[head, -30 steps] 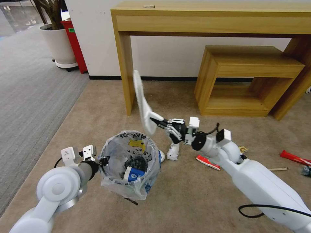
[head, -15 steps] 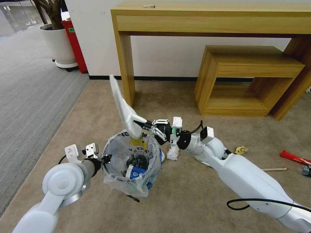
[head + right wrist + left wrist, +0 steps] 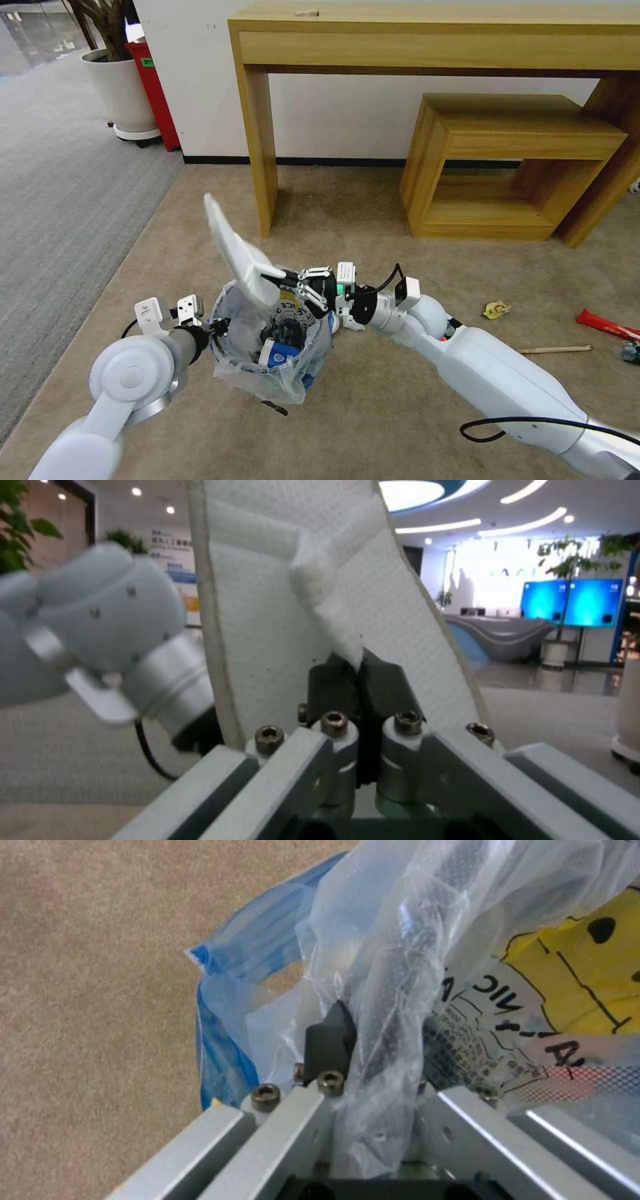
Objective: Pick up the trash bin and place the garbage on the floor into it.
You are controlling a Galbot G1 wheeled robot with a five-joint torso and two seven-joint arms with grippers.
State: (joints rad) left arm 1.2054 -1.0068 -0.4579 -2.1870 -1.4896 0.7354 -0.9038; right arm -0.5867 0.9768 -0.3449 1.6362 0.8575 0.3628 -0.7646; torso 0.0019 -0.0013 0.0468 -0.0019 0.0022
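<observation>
Swinging leftward across the last second, the right gripper (image 3: 277, 277) has carried the white slipper (image 3: 233, 250) from beside the desk leg to a spot over the rim of the trash bin (image 3: 270, 337); the bin and the left arm have barely shifted. In the right wrist view its jaws are pressed together on the slipper's strap (image 3: 333, 620), with the sole (image 3: 267, 630) standing up and tilted away. The slipper's lower end hangs just above the bin's mouth, while most of its length leans up and to the left, still outside.

The left gripper (image 3: 363, 1050) pinches the bin's rim together with a fold of the crinkly clear bag (image 3: 400, 940), holding the bin slightly off the beige carpet (image 3: 373, 413) by my reading.

As for progress: the bin is picked up, and a blue-white paper cup (image 3: 277, 357) and other dark litter already sit inside. This slipper is not yet released. Left on the floor are a crumpled tissue (image 3: 351, 323) just beside the bin, a small yellow scrap (image 3: 495, 309), a wooden stick (image 3: 555, 349), a red wrapper (image 3: 605, 325) and a small dark item (image 3: 630, 351) at the right edge.

The bin is small and round, and its liner bears black print and a yellow patch (image 3: 573, 965), with blue plastic (image 3: 227, 1005) showing underneath.
</observation>
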